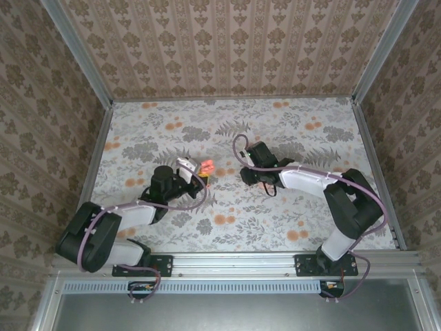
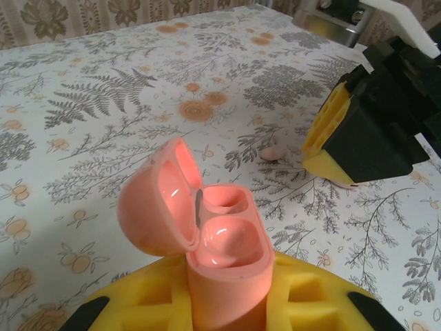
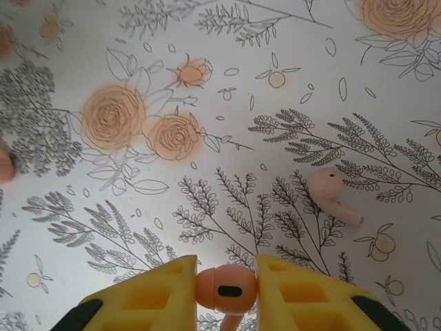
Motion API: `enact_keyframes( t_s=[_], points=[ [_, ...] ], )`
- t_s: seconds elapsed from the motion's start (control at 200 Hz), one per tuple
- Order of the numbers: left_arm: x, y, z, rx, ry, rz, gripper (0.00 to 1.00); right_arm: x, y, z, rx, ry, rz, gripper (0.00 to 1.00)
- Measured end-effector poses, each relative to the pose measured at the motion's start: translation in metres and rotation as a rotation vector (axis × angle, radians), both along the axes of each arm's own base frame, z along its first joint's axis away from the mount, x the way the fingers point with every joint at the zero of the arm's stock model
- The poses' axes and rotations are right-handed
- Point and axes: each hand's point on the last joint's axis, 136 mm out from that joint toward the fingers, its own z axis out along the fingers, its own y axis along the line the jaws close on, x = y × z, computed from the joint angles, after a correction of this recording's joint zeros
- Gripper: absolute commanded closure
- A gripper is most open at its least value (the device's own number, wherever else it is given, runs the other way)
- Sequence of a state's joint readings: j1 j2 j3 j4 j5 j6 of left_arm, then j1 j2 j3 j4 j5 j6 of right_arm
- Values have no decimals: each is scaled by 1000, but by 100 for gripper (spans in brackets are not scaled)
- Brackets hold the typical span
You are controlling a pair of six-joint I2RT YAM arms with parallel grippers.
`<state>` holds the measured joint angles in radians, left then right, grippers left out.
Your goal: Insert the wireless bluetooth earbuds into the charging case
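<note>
Your left gripper (image 2: 227, 295) is clamping the charging case (image 2: 224, 255) by its lower body, with the yellow fingers (image 2: 313, 296) pressing in on both sides and closed down tight on it. The case is standing roughly upright, its lid (image 2: 155, 207) is hanging open to the left, and both wells are showing glossy and empty. From above, you are seeing that case (image 1: 206, 167) as a small orange-red spot near the middle of the floral table (image 1: 289, 214), just ahead of the left claw. Your right gripper (image 3: 226, 270) is pinching an earbud (image 3: 226, 288) between its yellow fingertips, with the jaws nearly together around the bud's rounded head and the stem pointing down out of the grip. You cannot tell whether it is touching the table. The second earbud (image 3: 332, 196) is lying loose on the tablecloth, ahead of and to the right of those fingers and apart from them. In the left wrist view it (image 2: 275, 153) is resting on the cloth between the case and the right claw (image 2: 324, 148).
</note>
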<state>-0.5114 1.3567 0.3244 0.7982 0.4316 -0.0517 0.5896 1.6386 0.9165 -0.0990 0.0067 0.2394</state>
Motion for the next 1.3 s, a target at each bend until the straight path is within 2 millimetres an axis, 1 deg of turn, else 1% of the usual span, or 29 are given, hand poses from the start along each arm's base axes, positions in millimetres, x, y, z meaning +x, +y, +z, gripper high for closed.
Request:
enact_keyframes(
  t_s=[0.075, 0.175, 0.355, 0.43, 0.535, 0.615, 0.745, 0.84, 1.085, 1.3],
  points=[
    [1, -4, -2, -11, -8, -18, 89, -1, 1, 7, 69, -48, -28, 76],
    [0, -10, -3, -33, -22, -47, 89, 0, 1, 24, 159, -127, -54, 76],
    [0, -20, 1, -94, -45, -95, 89, 3, 5, 68, 306, -287, -61, 76],
    [-1, -24, 4, -121, -50, -115, 89, 2, 6, 83, 350, -333, -56, 76],
    [-2, -31, 8, -147, -56, -146, 89, 2, 13, 107, 423, -395, -35, 76],
    [-4, -38, 13, -166, -66, -176, 89, 1, 21, 118, 461, -423, -12, 76],
    [-8, -44, 22, -187, -85, -210, 89, -1, 29, 128, 497, -447, 19, 76],
    [-9, -46, 23, -191, -85, -218, 89, -1, 37, 132, 517, -455, 42, 76],
    [-10, -46, 24, -197, -74, -221, 89, 0, 57, 125, 526, -432, 84, 77],
    [-10, -46, 24, -199, -73, -225, 89, 2, 64, 122, 532, -428, 97, 76]
  ],
)
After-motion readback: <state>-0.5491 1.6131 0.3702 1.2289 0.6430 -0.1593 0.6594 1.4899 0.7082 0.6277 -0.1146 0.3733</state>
